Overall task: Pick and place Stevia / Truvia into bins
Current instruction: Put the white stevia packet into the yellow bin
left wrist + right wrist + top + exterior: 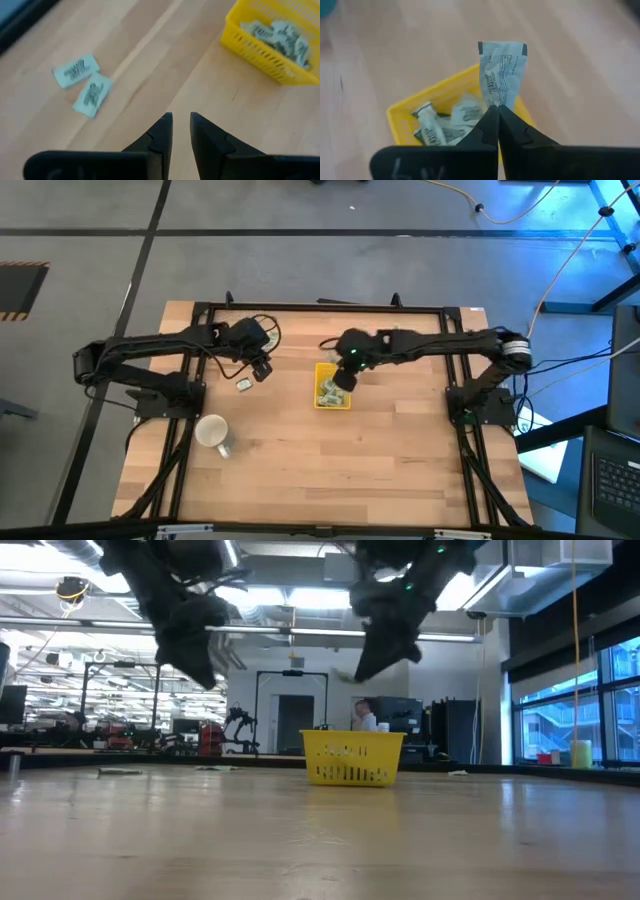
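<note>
The yellow bin (333, 388) stands on the middle of the wooden table, with several Stevia packets (445, 127) lying in it. My right gripper (498, 107) hovers over the bin's far end, shut on one pale packet (501, 70). Left of the bin, three more packets (75, 71) (92, 94) lie flat on the wood. My left gripper (181, 120) hangs above the table between those packets and the bin (272, 42). It is open by a narrow gap with nothing in it. My right gripper pinches the packet by one short end (496, 100) between its two fingertips. The fingers slant downward. The rest of the packet sticks out past the fingertips, slightly creased at the hold. It is lifted clear, above the bin's far wall (465, 75).
A white mug (212, 432) stands upright near the table's left front. Black frame rails (320, 308) run along the far edge and both sides. Bare wood stretches in front of the bin (352, 758).
</note>
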`<act>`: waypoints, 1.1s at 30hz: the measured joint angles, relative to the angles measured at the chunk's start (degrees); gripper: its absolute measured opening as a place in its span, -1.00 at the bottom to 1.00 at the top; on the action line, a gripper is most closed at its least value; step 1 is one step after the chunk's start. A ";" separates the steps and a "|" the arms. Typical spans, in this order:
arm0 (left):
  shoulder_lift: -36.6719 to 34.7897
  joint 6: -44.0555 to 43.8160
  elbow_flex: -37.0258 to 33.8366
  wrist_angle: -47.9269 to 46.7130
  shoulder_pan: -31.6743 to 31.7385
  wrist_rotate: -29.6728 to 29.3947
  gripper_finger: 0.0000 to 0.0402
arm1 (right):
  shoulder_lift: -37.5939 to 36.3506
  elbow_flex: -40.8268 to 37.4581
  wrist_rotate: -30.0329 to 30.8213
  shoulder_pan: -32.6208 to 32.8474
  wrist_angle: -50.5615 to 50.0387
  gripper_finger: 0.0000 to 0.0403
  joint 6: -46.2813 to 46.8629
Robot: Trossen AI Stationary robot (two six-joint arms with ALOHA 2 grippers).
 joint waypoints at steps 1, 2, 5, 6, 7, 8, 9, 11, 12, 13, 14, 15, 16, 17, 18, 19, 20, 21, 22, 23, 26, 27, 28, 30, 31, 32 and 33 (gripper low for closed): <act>-0.05 -0.29 -0.65 0.06 0.00 0.00 -0.70 | 1.56 0.88 -0.45 0.39 -0.67 -0.99 0.00; -0.05 -0.56 -1.33 0.13 0.00 0.00 -0.70 | 2.97 1.61 -0.96 0.73 -1.28 -0.99 -0.12; -0.03 -0.63 -3.17 -0.09 0.00 -0.02 -0.71 | 6.58 2.91 -1.23 1.58 -1.94 -0.99 -1.37; -0.03 -0.65 -3.64 -0.05 0.00 0.00 -0.71 | 7.51 3.11 -1.23 1.78 -1.90 -0.99 -1.38; -0.03 -0.65 -4.07 0.08 0.00 0.01 -0.71 | 8.28 3.20 -1.24 1.90 -1.92 -0.99 -1.34; -0.03 -0.67 -4.47 0.05 0.00 0.02 -0.71 | 8.94 3.21 -1.25 1.98 -1.94 -0.99 -1.22; -0.03 -0.67 -4.95 0.08 0.00 0.02 -0.71 | 9.63 3.23 -1.25 2.07 -1.92 -0.99 -1.15; -0.03 -0.67 -5.80 0.11 0.00 0.04 -0.71 | 10.70 3.23 -1.25 2.14 -1.94 -0.99 -1.13; -0.03 -0.67 -6.20 0.08 0.00 0.06 -0.71 | 11.19 3.23 -1.26 2.15 -1.93 -0.99 -1.09; -0.03 -0.67 -6.61 0.04 0.00 0.09 -0.71 | 11.58 3.23 -1.39 2.15 -1.91 -0.99 -1.07; -0.03 -0.74 -6.94 -0.02 0.00 0.12 -0.71 | 12.01 3.23 -1.55 2.15 -1.92 -0.99 -1.07; -0.02 -0.89 -7.12 -0.18 0.00 0.15 -0.71 | 12.34 3.25 -1.55 2.15 -1.90 -0.99 -1.07; -0.01 -1.17 -7.13 -0.35 0.00 0.18 -0.71 | 12.60 3.25 -1.60 2.15 -1.98 -0.99 -1.05; -0.01 -1.40 -7.13 -0.30 0.00 0.19 -0.71 | 12.82 3.25 -1.60 2.15 -2.02 -0.99 -1.05; -0.01 -1.62 -7.13 -0.25 0.00 0.18 -0.71 | 12.97 3.25 -1.62 2.15 -1.86 -0.99 -1.00; -0.01 -1.65 -7.13 -0.29 0.00 0.20 -0.71 | 13.05 3.27 -1.63 2.15 -1.88 -0.99 -0.98; -0.01 -1.68 -7.13 -0.26 0.00 0.20 -0.71 | 13.08 3.27 -1.64 2.15 -2.04 -0.99 -0.97; -0.01 -1.68 -7.13 -0.29 0.00 0.20 -0.71 | 13.09 3.27 -1.66 2.15 -2.08 -0.99 -0.99; -0.01 -1.68 -7.13 -0.29 0.00 0.20 -0.72 | 13.08 3.27 -1.69 2.15 -2.04 -0.99 -1.07; -0.01 -1.75 -7.13 -0.29 0.00 0.26 -0.72 | 13.09 3.27 -1.68 2.15 -2.03 -0.99 -1.11; -0.01 -2.17 -7.12 -0.38 0.00 1.27 -0.71 | 13.08 3.27 -1.69 2.13 -2.04 -0.98 -1.11; -0.01 -2.16 -7.13 -0.57 0.00 1.63 -0.71 | 13.09 3.27 -1.71 2.15 -2.03 -0.96 -1.16; -0.01 -2.15 -7.13 -1.09 0.00 1.96 -0.69 | 13.08 3.27 -1.91 2.19 -2.04 -0.94 -1.16; -0.01 -1.39 -7.13 -2.83 -0.03 3.13 -0.67 | 13.08 3.27 -2.15 2.20 -2.05 -0.88 -1.10; -0.01 -0.56 -7.13 -3.78 -0.19 3.58 -0.65 | 13.08 3.27 -2.17 2.20 -2.05 -0.84 -1.05; -0.01 0.33 -7.13 -4.80 -0.48 3.92 -0.64 | 13.08 3.27 -2.17 2.20 -2.07 -0.80 -1.03; -0.01 1.04 -7.13 -5.98 -0.88 4.04 -0.63 | 13.09 3.27 -2.17 2.20 -2.07 -0.76 -1.01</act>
